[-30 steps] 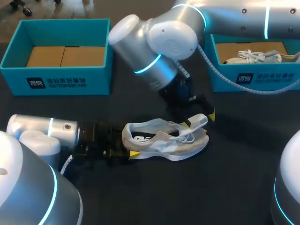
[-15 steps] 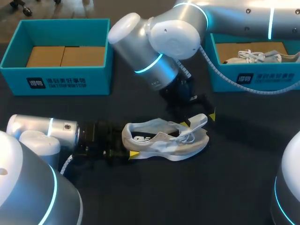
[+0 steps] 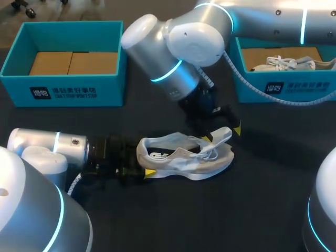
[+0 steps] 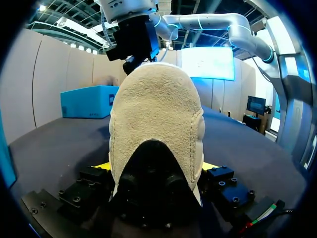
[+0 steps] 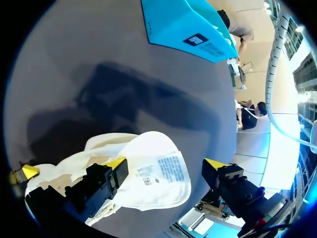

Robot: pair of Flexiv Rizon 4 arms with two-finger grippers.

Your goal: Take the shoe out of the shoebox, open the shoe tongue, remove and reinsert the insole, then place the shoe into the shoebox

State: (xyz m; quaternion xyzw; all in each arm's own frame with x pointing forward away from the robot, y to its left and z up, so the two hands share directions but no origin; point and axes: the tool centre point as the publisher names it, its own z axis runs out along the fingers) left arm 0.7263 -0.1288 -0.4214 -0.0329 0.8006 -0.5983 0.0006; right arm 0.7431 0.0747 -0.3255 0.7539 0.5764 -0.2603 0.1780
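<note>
**Shoe out on table, held at heel**

Left gripper is clamped on the heel of the shoe. The shoe lies on the table, near side of left box and right box. Right gripper is spread wide at the tongue, one finger touching it and the other clear.

Right end effector — fingers apart
</note>
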